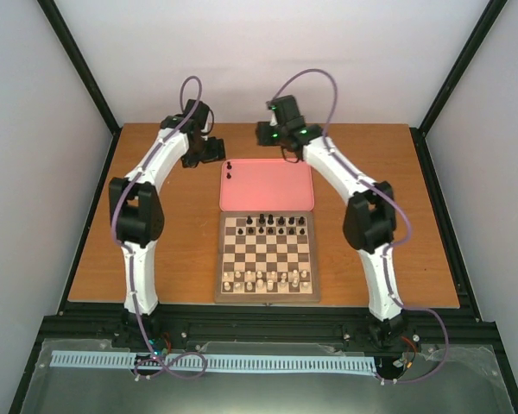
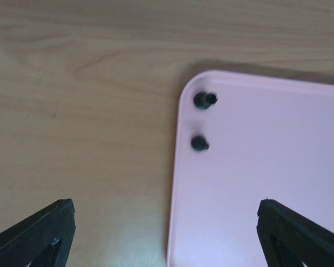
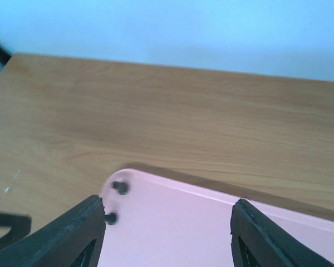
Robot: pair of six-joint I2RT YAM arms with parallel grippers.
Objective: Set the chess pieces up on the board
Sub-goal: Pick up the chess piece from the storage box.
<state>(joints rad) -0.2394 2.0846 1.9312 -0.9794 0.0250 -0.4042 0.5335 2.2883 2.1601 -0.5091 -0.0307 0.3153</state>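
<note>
The wooden chessboard (image 1: 267, 295) lies near the table's front, with black pieces (image 1: 268, 223) on its far rows and cream pieces on its near rows. Two tiny black pieces (image 1: 229, 169) stand in the far left corner of the pink tray (image 1: 268, 194); they also show in the left wrist view (image 2: 203, 100) (image 2: 199, 143) and the right wrist view (image 3: 120, 187) (image 3: 111, 218). My left gripper (image 1: 209, 152) is open and empty, hovering just left of that corner. My right gripper (image 1: 272, 134) is open and empty above the tray's far edge.
The pink tray (image 2: 267, 178) sits directly behind the chessboard on the brown wooden table (image 1: 155, 250). A black frame bounds the table, with white walls behind and at the sides. Both arms arch over the table's sides.
</note>
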